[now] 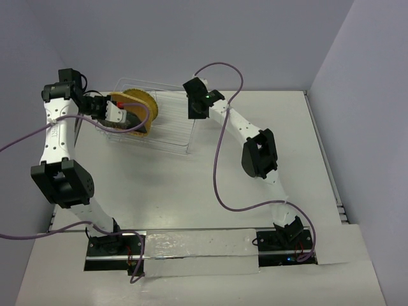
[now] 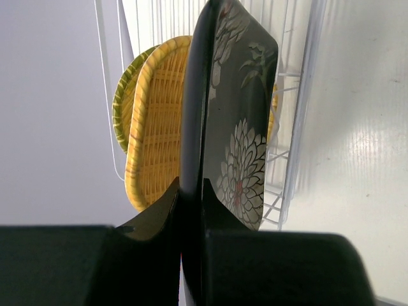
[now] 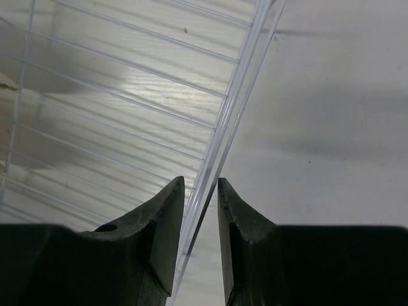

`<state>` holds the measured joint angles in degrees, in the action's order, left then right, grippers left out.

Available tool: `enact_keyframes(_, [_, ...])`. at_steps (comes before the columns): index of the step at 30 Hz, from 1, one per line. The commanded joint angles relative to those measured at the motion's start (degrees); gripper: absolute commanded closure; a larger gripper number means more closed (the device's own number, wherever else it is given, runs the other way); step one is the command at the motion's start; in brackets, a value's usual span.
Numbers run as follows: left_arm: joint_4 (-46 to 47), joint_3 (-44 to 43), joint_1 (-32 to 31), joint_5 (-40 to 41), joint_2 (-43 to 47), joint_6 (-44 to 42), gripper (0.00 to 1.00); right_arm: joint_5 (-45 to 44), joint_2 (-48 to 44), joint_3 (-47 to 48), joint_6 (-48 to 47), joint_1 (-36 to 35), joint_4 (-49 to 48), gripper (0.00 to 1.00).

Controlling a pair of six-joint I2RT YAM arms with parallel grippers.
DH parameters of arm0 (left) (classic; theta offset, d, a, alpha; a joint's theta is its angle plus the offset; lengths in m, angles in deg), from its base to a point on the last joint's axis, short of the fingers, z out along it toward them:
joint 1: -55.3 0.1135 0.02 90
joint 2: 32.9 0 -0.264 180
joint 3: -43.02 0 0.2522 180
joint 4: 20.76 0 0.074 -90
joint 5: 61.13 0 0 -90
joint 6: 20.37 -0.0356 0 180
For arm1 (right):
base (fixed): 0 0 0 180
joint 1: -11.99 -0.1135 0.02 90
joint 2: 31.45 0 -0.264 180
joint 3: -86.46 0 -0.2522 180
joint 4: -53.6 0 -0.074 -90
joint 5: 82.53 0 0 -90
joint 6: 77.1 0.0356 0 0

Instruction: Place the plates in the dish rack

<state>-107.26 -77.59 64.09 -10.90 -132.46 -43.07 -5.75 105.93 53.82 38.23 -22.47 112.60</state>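
The black plate (image 2: 239, 127) with white flowers stands on edge inside the dish rack (image 1: 173, 135), upright, its patterned face to the right in the left wrist view. The left gripper (image 2: 190, 185) is clamped on its upper rim, one finger on each face. Just beside it on its plain side stands the yellow woven plate (image 2: 159, 127), also on edge, and behind that the small yellow plate (image 2: 123, 108) shows only a curved sliver. Whether the black plate touches the woven one cannot be told. All three sit at the left end of the rack, whose right half holds only bare wire ribs. At the rack's right side the right gripper (image 3: 201, 185) straddles the clear rim, its jaws a little apart with the rim running between them. The rack rests on the white table (image 1: 191, 191), towards its far left, and a purple cable (image 1: 218, 159) loops along each arm.
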Motion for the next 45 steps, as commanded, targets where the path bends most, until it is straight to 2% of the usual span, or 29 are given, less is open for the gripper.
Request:
enact_keyframes(1, [6.8,-2.5,-0.8,-6.3,0.2,-32.7,1.00,-0.4,-3.3,0.9,-0.7,0.2,-3.3,0.60])
enact_keyframes(4, [8.7,-1.9,-1.0,-5.8,0.1,-32.0,1.00,0.0,-3.4,0.7,-0.6,0.2,-3.5,0.41])
enact_keyframes(10, [10.1,0.5,-1.3,-3.7,-0.4,-32.1,1.00,-1.4,-5.3,-0.7,-0.9,-0.4,-4.3,0.21])
enact_keyframes(17, [4.5,-1.3,-1.4,-1.6,-0.3,-33.4,1.00,-3.5,-9.4,-2.7,-1.8,-0.5,-6.8,0.18])
enact_keyframes(26, [8.6,3.8,-1.4,-2.5,0.3,-31.2,1.00,-5.7,-11.0,-3.4,-2.3,-0.5,-7.5,0.12])
enact_keyframes(34, [11.2,5.7,-1.4,-3.1,-1.4,-30.6,1.00,-8.2,-13.0,-4.0,-2.9,-0.5,-8.2,0.11])
enact_keyframes(39, [11.5,5.1,-1.4,-3.1,-2.7,-30.6,0.85,-9.1,-13.4,-4.5,-3.5,-0.5,-8.5,0.11])
enact_keyframes(41, [10.4,4.2,-1.5,-2.4,-3.9,-31.4,0.76,-9.5,-13.6,-4.7,-3.6,-0.5,-8.6,0.11])
enact_keyframes(45, [10.7,3.4,-1.6,-2.8,-4.2,-30.2,0.67,-9.9,-13.8,-5.2,-3.8,-0.5,-8.8,0.11])
